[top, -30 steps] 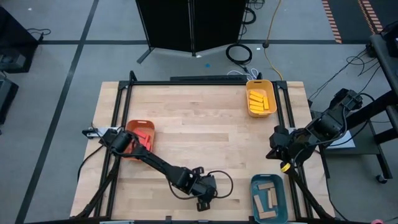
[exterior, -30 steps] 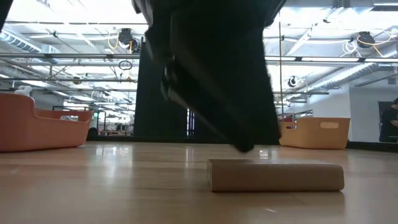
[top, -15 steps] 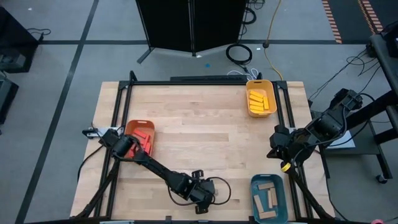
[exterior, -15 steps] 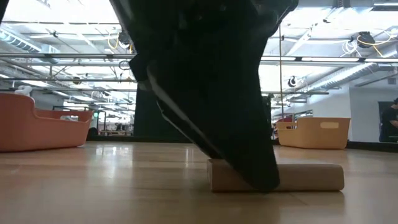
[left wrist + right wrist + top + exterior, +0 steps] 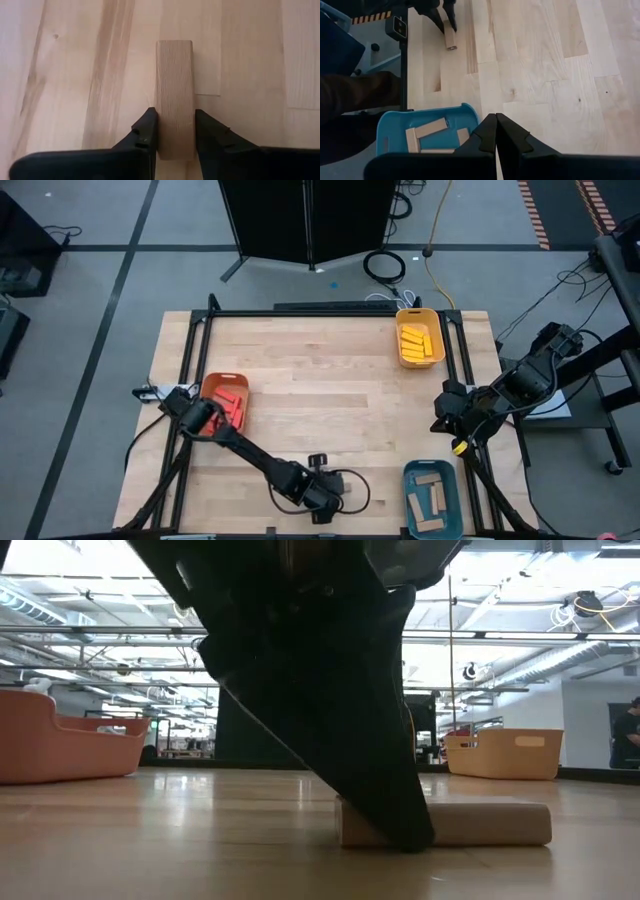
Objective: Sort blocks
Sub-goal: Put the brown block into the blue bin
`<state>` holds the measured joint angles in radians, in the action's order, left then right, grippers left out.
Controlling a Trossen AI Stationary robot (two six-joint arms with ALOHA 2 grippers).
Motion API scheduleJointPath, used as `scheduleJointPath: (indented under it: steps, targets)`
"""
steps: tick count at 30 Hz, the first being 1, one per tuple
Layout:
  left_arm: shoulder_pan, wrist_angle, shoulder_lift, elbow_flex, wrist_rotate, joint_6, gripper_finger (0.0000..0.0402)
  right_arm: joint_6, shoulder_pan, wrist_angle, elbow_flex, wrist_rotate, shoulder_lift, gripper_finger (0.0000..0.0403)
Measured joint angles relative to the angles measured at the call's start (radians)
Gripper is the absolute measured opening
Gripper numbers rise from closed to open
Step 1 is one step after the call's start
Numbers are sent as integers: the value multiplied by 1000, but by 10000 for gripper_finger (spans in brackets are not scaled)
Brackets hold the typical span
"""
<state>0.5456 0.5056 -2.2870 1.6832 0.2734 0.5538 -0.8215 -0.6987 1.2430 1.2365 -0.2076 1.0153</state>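
A tan wood block (image 5: 174,85) lies flat on the table near its front edge, and it also shows in the low view (image 5: 485,823). My left gripper (image 5: 174,125) stands over it, shut on it; in the high view the gripper (image 5: 322,502) hides the block. Red blocks lie in the orange tray (image 5: 225,395), yellow ones in the yellow tray (image 5: 419,338), and tan ones in the teal tray (image 5: 432,498). My right gripper (image 5: 495,125) is shut on nothing and waits at the table's right side (image 5: 447,420). My left gripper pinches the tan block's two long sides (image 5: 161,117) between its two fingers (image 5: 146,127), toward one end of the block. The fingers come from above, pointing down, and lie across the block. The block rests flat on the table (image 5: 470,825).
The orange tray stands at the left, the yellow tray at the far right, and the teal tray at the near right corner beside my right arm. Bare wood stretches across the table's middle (image 5: 330,390). A black frame runs around the table's edge.
My left gripper has come down over the tan block and shifted a little toward the table's near edge. Its fingers now reach the table at the block. The block has stayed where it was.
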Motion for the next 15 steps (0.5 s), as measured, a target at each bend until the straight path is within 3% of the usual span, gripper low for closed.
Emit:
scheduleJointPath:
  steps: [4, 12, 15]
  targets:
    - [-24, 24, 6, 27, -7, -111, 82, 0, 0, 1, 0, 0, 0, 0]
    - [-126, 7, 45, 97, 78, -347, 89, 0, 1, 1, 0, 0, 0, 0]
    - [-167, -88, 43, 123, 71, -452, 89, -1, 1, 1, 0, 0, 0, 0]
